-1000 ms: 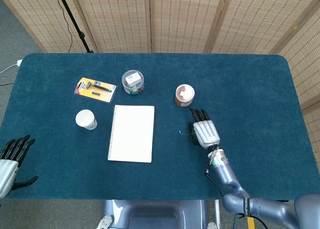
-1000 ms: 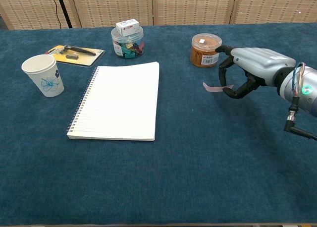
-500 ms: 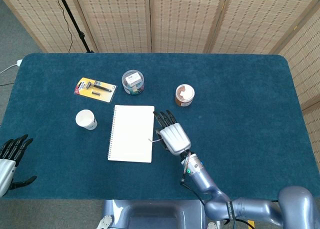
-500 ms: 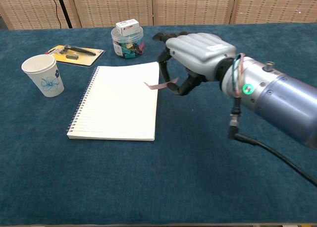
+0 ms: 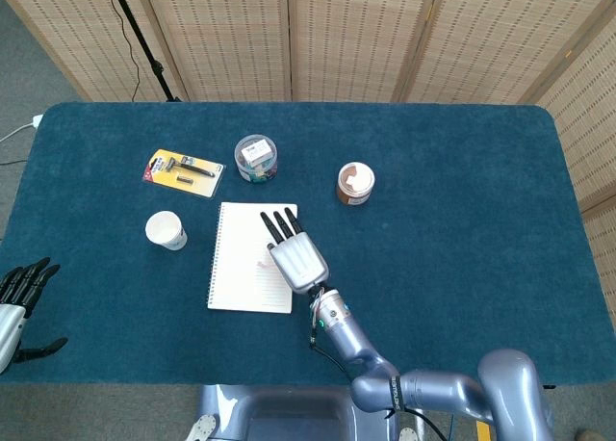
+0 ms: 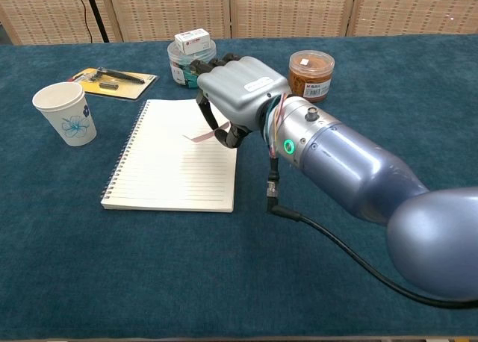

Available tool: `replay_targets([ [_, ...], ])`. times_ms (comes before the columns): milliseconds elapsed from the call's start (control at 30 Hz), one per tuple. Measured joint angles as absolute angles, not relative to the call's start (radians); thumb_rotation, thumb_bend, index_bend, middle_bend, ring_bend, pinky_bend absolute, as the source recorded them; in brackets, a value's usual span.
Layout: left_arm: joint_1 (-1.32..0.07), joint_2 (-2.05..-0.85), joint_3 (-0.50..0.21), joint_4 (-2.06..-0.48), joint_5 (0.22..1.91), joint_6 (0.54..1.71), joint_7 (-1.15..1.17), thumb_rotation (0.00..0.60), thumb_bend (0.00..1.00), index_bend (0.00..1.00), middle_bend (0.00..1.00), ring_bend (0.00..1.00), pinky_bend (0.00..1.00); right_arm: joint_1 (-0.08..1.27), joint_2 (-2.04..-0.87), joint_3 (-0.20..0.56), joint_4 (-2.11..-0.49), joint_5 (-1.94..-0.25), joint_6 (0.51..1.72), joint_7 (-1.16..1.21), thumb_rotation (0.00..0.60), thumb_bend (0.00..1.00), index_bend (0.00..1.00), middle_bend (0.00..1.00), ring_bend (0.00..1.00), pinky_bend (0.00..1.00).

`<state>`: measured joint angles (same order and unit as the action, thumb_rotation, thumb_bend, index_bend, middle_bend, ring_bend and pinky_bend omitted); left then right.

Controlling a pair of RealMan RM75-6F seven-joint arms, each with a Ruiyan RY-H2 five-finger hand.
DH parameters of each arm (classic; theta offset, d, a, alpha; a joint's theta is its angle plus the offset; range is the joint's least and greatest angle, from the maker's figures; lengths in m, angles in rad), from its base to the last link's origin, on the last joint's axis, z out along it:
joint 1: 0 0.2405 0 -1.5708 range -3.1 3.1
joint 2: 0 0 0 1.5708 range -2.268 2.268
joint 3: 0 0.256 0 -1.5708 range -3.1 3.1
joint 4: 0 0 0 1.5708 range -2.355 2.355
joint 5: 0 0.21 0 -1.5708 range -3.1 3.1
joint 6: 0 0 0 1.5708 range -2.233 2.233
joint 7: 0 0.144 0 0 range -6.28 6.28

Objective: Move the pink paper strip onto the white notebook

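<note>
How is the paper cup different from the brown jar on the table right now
The paper cup is white with a blue flower print; the brown jar is brown with a label. The cup is open-topped and tapered, the jar lidded and squat. The cup stands left of the white notebook, the jar to its right. Both stand upright, untouched.

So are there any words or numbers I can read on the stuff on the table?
None can be read.
White box on the clip tub: dark print, too small.
Brown jar: white label, blurred.
Yellow card: any print too small.
Paper cup: only a blue flower, no words.
Notebook: ruled lines, no writing.
Pink strip held by the right robot hand: blank as far as it shows.
</note>
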<state>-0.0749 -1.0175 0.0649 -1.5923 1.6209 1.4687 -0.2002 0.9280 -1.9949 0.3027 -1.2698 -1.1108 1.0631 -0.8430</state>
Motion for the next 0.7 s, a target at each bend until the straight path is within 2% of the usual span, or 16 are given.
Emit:
replay_targets([
  [433, -0.087, -1.01, 0.055, -1.597, 1.593, 1.439, -0.207, 0.6, 0.0, 0.0, 0.0, 0.0, 0.0, 1.003, -2.12, 0.314, -1.117, -1.068, 1.035, -0.917, 0.6, 0.59, 0.61, 0.0, 0.0, 0.0],
  [700, -0.087, -1.004, 0.054, -1.594, 1.592, 1.441, -0.225, 0.6, 0.0, 0.0, 0.0, 0.0, 0.0, 1.017, -2.141, 0.317, -1.101, -1.07, 1.041, -0.925, 0.6, 0.59, 0.46, 0.0, 0.0, 0.0],
])
